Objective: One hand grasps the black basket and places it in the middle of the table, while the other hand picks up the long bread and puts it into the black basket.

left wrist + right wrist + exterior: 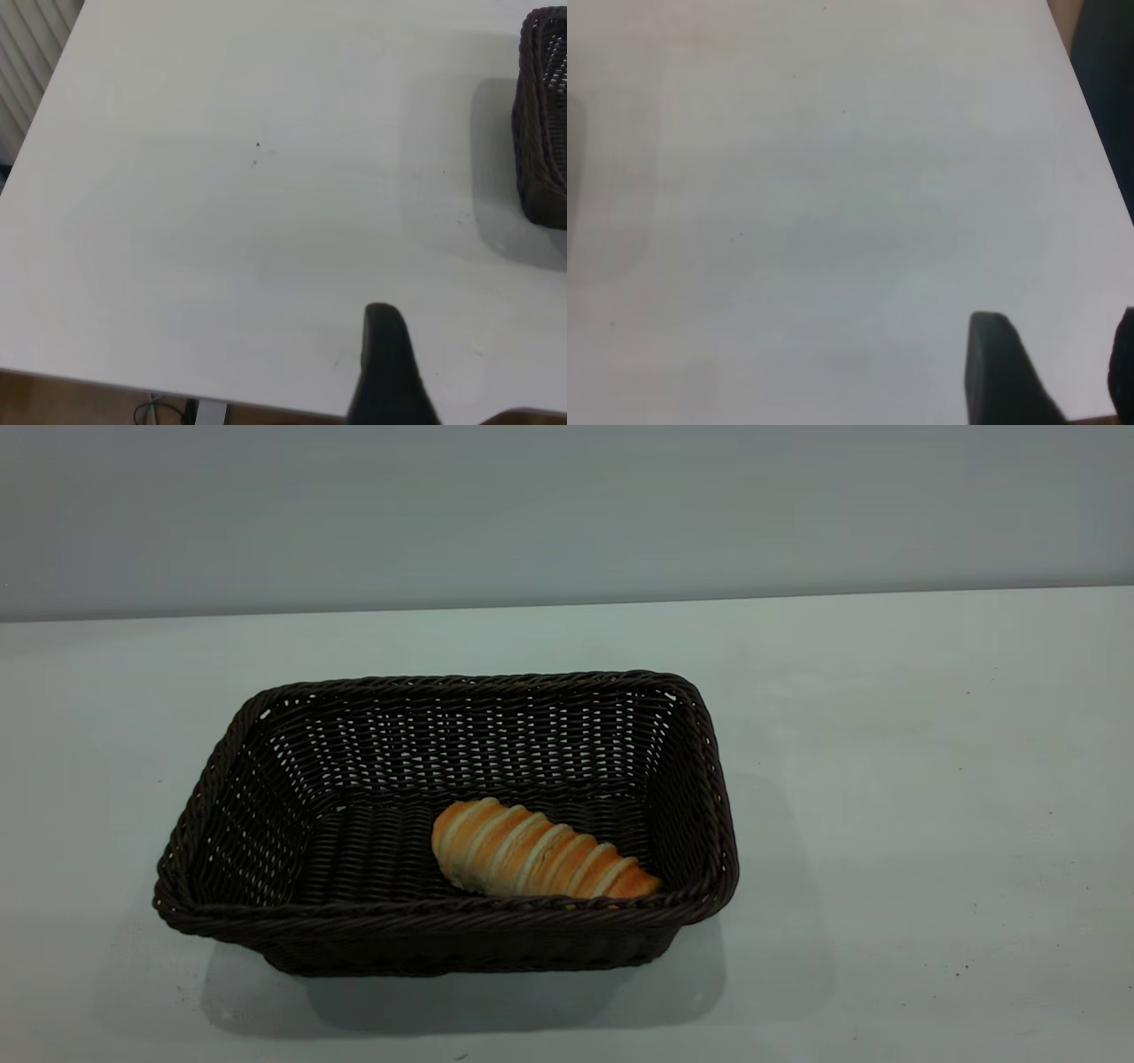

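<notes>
One basket [266, 850] sits in the lower middle of the exterior frame, a shade left of centre, flat on the table [886, 779]. And the bread [540, 857] is in it, lying on the basket floor toward the lower right of the interior, angled down to the right, its far end close against the near wall by the right corner (the rim there cuts across its tip). Neither arm shows in that frame.

Over to the left wrist camera: the left gripper [443, 390] hangs above bare table at the bottom of the frame, only one dark finger [385, 363] plainly showing, so I cannot tell how wide it stands. A slice of the basket [542, 124] peeks in at the upper right edge, well apart from the finger, with its shadow on the table beside it.

Right wrist camera now: the right gripper [1063, 372] sits in the lower right corner, two dark fingers [997, 367] with white table between them, parted and holding nothing. Table edge runs down the right side.
</notes>
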You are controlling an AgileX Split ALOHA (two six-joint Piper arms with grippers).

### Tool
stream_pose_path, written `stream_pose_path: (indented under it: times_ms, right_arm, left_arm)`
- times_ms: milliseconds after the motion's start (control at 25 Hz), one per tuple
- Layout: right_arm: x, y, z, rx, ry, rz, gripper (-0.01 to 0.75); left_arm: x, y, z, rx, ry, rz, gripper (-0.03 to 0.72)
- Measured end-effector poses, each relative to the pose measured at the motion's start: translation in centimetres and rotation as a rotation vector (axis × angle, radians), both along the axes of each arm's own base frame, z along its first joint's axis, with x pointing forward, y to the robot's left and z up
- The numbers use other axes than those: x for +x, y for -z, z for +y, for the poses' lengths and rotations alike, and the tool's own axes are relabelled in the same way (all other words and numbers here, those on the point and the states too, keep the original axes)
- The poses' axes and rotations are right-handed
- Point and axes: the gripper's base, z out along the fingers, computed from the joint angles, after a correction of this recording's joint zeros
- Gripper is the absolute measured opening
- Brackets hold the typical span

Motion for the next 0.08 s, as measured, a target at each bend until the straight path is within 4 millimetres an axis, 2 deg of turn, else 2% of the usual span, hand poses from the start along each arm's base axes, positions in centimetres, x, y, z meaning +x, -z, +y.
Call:
stream_pose_path:
  times_ms: [80]
  right_arm:
    - [0.00, 0.00, 0.00, 0.000, 0.000, 0.000, 0.282]
  left_arm:
    - [0.00, 0.00, 0.00, 0.000, 0.000, 0.000, 0.563]
